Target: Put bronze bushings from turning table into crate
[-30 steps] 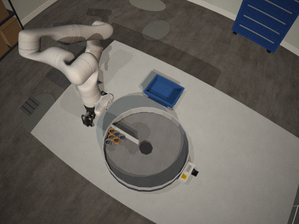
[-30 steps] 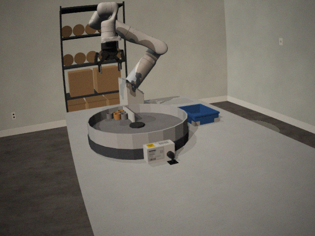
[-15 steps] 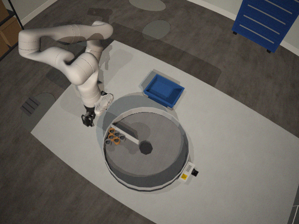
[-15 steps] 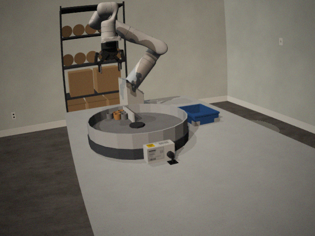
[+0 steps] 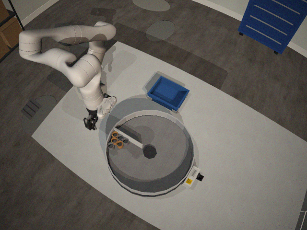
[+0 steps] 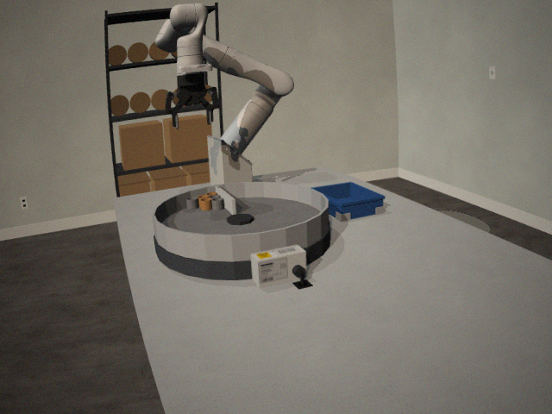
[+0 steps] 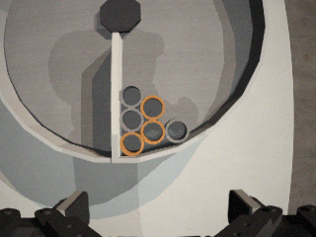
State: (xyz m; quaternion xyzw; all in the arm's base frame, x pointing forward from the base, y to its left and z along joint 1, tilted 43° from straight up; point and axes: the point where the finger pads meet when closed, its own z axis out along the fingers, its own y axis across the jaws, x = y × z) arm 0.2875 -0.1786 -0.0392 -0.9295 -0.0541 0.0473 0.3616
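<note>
The round turning table (image 5: 149, 152) has a raised rim and a white divider bar (image 5: 128, 137). Three bronze bushings (image 5: 116, 139) and three steel bushings (image 5: 123, 139) stand upright in a tight cluster against the bar and the rim. In the wrist view the bronze ones (image 7: 153, 132) are mixed among the steel ones (image 7: 132, 118). My gripper (image 5: 89, 122) is open and empty, high above the mat just outside the table's rim, near the cluster. It also shows in the exterior view (image 6: 191, 116) and in the wrist view (image 7: 158, 207). The blue crate (image 5: 168, 92) stands empty beside the table.
A white control box (image 5: 192, 178) with a black knob sticks out from the table's rim opposite the cluster. A dark hub (image 5: 149, 151) sits at the table's centre. A shelf with cardboard boxes (image 6: 162, 142) stands behind the arm. A blue cabinet (image 5: 272, 22) is far off.
</note>
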